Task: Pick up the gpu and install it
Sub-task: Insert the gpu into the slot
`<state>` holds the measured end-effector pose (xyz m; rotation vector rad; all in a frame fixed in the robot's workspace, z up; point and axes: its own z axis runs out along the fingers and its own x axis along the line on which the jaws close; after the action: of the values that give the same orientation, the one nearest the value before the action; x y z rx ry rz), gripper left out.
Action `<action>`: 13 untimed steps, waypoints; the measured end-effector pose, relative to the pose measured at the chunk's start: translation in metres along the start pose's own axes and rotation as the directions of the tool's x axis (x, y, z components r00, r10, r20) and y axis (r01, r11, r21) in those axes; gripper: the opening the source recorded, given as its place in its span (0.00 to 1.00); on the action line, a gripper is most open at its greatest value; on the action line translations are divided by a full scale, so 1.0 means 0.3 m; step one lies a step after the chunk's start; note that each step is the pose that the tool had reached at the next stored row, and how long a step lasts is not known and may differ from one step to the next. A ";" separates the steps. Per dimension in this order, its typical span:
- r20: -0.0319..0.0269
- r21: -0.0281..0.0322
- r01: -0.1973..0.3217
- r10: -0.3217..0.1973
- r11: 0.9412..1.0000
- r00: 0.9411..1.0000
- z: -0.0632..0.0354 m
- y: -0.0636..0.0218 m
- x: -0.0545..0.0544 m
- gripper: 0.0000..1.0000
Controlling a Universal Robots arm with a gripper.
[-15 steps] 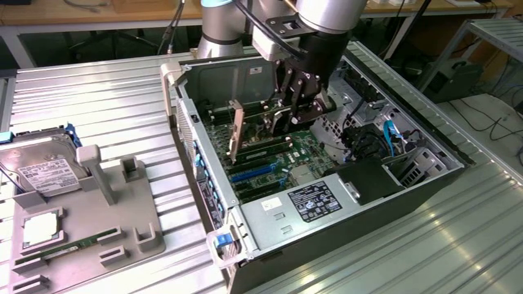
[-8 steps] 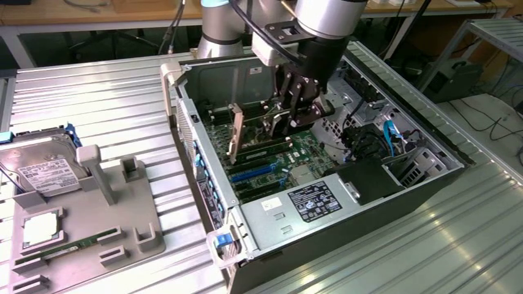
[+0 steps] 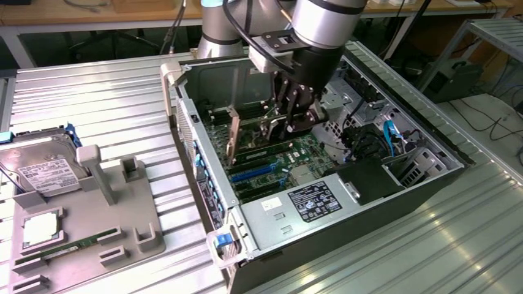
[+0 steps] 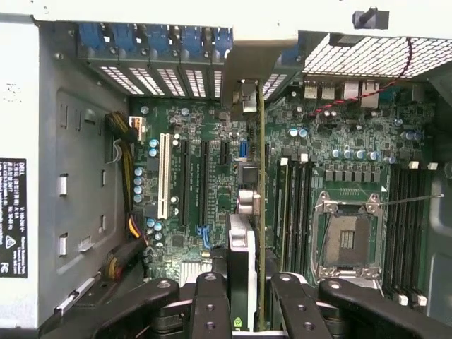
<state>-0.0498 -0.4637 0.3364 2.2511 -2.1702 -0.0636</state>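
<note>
1. The gripper (image 3: 293, 122) reaches down into the open computer case (image 3: 184, 116), its fingers (image 4: 212, 304) clamped on either face of the gpu (image 4: 241, 258).
2. The gpu stands on edge over the motherboard (image 4: 339, 141).
3. Its bracket end (image 4: 247, 99) meets the case's rear wall, beside the blue slot clips (image 4: 152, 35) (whether it is fully seated I cannot tell).
</note>
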 end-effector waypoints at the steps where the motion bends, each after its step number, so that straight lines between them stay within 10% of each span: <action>1: 0.000 -0.001 -0.001 0.001 1.000 1.000 0.006 0.000 -0.004 0.28; 13: 0.001 0.009 -0.027 0.027 1.000 1.000 0.048 0.003 -0.032 0.28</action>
<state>-0.0516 -0.4540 0.3223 2.2264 -2.2053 -0.0539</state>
